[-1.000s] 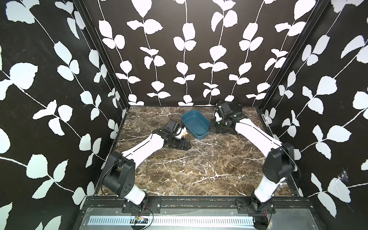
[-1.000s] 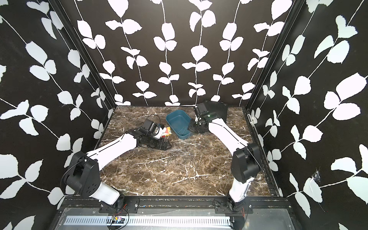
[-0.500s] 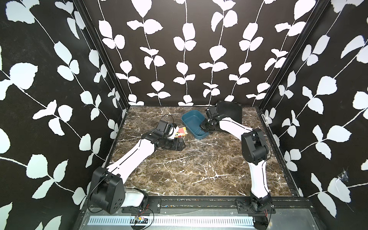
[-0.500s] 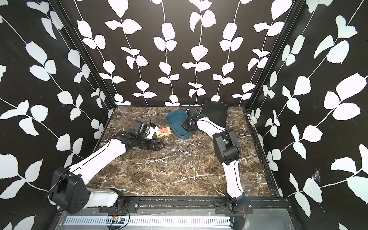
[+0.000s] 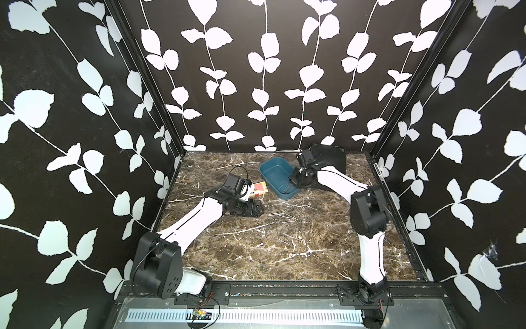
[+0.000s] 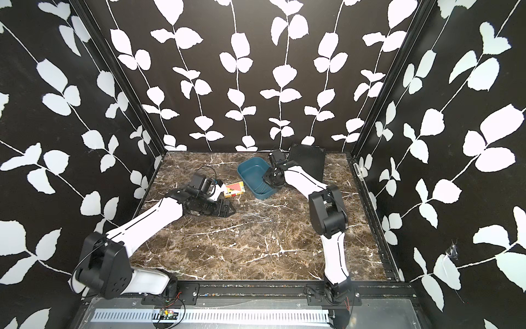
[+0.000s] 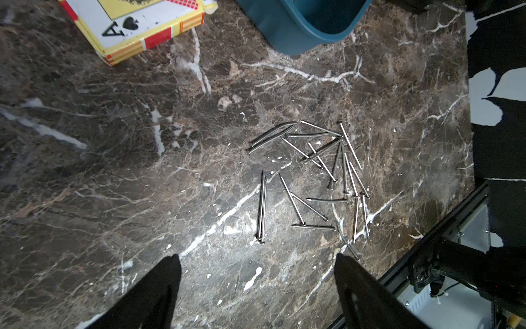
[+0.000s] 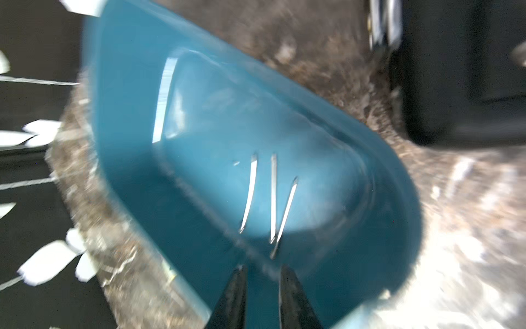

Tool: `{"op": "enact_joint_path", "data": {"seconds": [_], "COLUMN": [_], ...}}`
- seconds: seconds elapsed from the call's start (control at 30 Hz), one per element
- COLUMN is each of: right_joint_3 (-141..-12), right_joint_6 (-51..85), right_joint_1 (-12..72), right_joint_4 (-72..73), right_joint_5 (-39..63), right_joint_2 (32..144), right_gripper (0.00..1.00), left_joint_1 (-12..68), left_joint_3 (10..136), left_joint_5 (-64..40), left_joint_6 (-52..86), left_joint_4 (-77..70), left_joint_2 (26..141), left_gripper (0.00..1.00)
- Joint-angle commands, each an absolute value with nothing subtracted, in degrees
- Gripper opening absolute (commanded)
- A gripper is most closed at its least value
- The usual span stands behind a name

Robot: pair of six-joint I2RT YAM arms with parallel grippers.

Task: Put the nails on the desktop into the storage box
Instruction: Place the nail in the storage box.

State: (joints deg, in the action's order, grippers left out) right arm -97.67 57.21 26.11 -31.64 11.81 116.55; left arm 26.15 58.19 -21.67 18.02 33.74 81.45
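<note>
Several thin silvery nails [image 7: 313, 176] lie scattered on the brown marble desktop [image 5: 256, 256], visible in both top views [image 5: 284, 225] [image 6: 259, 225]. My left gripper [image 7: 257, 259] hovers just left of the pile, open wide and holding nothing; a top view shows it low over the desktop [image 5: 257, 210]. The teal storage box [image 5: 277, 175] [image 6: 252, 172] stands at the back. My right gripper [image 8: 263, 269] hangs over the box's near end [image 8: 199, 114], its jaws a little apart with nothing between them. Three nails [image 8: 270, 199] lie on the box's floor.
A red, yellow and white card box [image 5: 259, 189] [image 7: 136, 25] lies between the left gripper and the storage box. A black ribbed case [image 5: 330, 156] [image 8: 455, 71] leans at the back right corner. Black leaf-patterned walls close in three sides.
My right gripper has moved left over the storage box and its jaws have parted from shut. The left arm's shoulder and elbow have shifted; its gripper has barely moved.
</note>
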Motion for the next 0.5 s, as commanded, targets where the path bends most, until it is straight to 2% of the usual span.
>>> {"op": "enact_joint_path", "data": {"seconds": [0.0,0.23,0.47], "right_joint_3": [-94.8,-86.1,-73.0], "right_joint_6": [49.1,34.0,28.8], "right_joint_1": [26.0,28.0,32.9], "right_joint_4": [-36.5,-50.2,-48.7], "right_joint_5": [11.1,6.1,4.2], "right_joint_2": [107.7,99.6,96.7], "right_gripper": [0.25,0.26,0.26], "left_joint_1": [26.0,27.0,29.4], "left_joint_3": [60.2,61.4,62.3], "left_joint_5": [-23.5,-24.1,-23.6], "left_joint_6": [18.6,19.1,19.4], "left_joint_4": [31.5,30.7,31.0], "left_joint_2": [82.4,84.5,85.7], "left_gripper": [0.86,0.86,0.86]}}
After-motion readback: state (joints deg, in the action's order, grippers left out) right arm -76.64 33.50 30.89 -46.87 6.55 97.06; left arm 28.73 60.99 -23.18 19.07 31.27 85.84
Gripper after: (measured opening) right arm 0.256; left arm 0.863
